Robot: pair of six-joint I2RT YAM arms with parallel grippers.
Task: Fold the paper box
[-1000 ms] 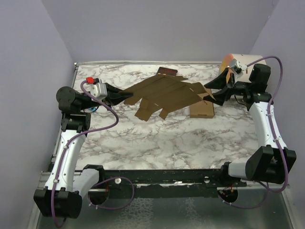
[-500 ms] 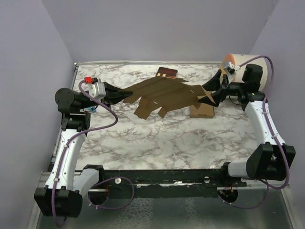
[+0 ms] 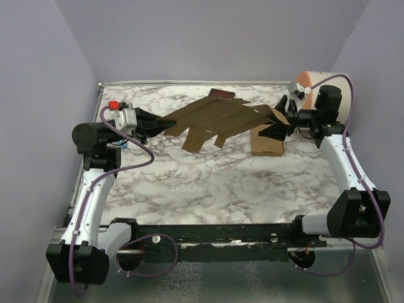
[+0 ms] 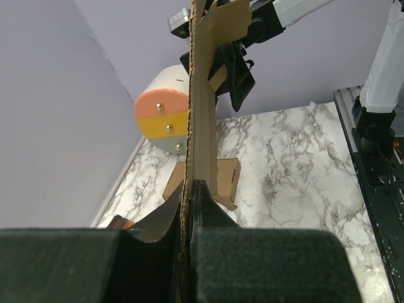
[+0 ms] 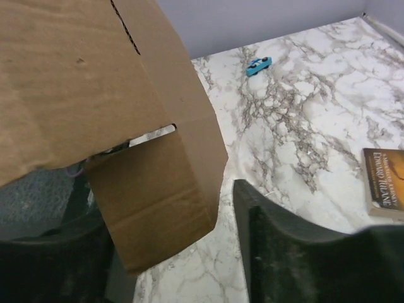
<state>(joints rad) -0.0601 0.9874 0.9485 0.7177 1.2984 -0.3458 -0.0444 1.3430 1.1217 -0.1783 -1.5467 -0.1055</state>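
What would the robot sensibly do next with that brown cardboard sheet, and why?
Probably close the right gripper on the flap between its fingers: the paper box hangs above the table, clamped at one end by the left gripper, while one right finger stands apart from the cardboard.

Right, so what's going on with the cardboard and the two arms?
The paper box is a flat die-cut sheet, lifted off the marble table between the two arms. The left gripper is clamped shut on the sheet's left edge. The right gripper has its jaws open around a flap at the right end, not yet pinching it. The box is not yet formed.
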